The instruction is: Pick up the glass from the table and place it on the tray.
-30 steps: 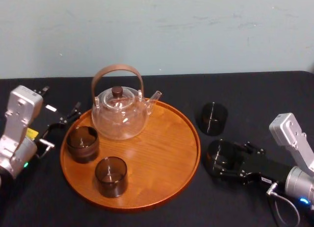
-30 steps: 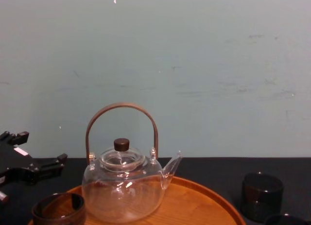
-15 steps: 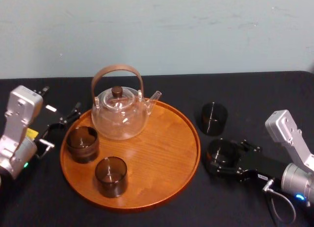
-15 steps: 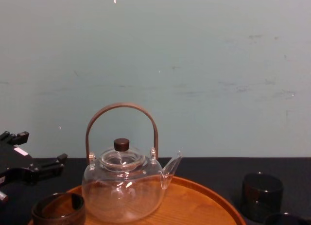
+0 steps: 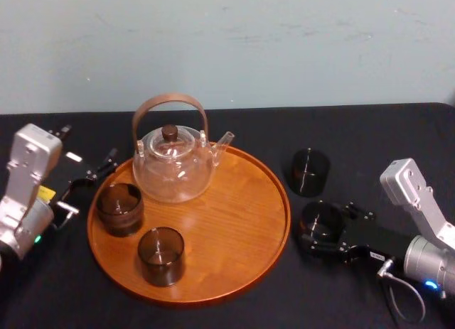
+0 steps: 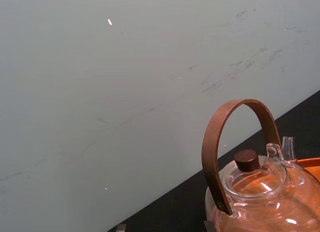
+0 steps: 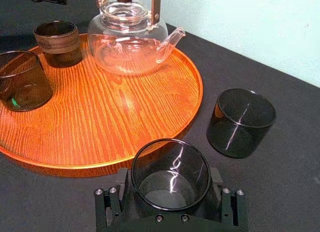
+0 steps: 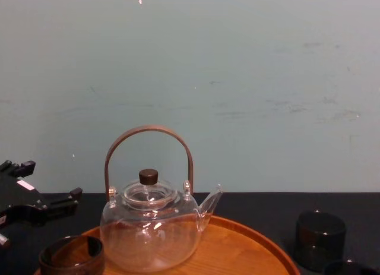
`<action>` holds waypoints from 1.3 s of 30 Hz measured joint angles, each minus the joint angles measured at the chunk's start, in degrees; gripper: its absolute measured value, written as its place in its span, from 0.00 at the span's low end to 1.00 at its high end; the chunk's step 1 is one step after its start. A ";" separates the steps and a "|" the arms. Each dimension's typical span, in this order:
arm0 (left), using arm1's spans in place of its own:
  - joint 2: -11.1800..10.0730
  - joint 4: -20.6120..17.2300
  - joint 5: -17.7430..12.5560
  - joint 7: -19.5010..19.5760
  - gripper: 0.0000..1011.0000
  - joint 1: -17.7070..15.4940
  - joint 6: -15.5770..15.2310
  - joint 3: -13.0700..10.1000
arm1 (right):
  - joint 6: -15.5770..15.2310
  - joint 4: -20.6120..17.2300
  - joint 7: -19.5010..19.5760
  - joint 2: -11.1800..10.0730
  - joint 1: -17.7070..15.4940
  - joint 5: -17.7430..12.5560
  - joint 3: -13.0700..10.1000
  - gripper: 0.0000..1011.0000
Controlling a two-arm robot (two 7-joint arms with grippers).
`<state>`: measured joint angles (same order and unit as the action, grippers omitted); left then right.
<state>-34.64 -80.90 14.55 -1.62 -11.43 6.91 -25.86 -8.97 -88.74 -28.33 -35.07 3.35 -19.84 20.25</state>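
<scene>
A dark smoked glass point(image 5: 321, 217) sits between the fingers of my right gripper point(image 5: 318, 231), just right of the tray's rim. In the right wrist view the glass point(image 7: 170, 164) fills the gap of the right gripper point(image 7: 169, 181), which is open around it. The round orange-brown wooden tray point(image 5: 238, 229) lies mid-table. It carries a clear glass teapot point(image 5: 174, 167) and two dark cups point(image 5: 119, 208) point(image 5: 161, 255). My left gripper point(image 5: 87, 174) rests open at the tray's left side, holding nothing.
A second dark glass point(image 5: 309, 171) stands on the black table behind the one between my right fingers, also seen as the second glass point(image 7: 241, 123) in the right wrist view. The tray's right half point(image 7: 125, 111) is bare wood. A pale wall runs behind the table.
My right arm has shifted slightly left and back, while the glass between its fingers has stayed in place. The left arm and the things on the tray have not moved.
</scene>
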 joint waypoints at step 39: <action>0.00 0.00 0.00 0.00 0.99 0.00 0.00 0.00 | -0.09 -1.16 0.62 -0.17 -0.50 -1.21 -1.17 0.89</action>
<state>-34.65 -80.90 14.55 -1.62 -11.43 6.91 -25.86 -9.05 -89.90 -27.70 -35.24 2.85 -21.05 19.07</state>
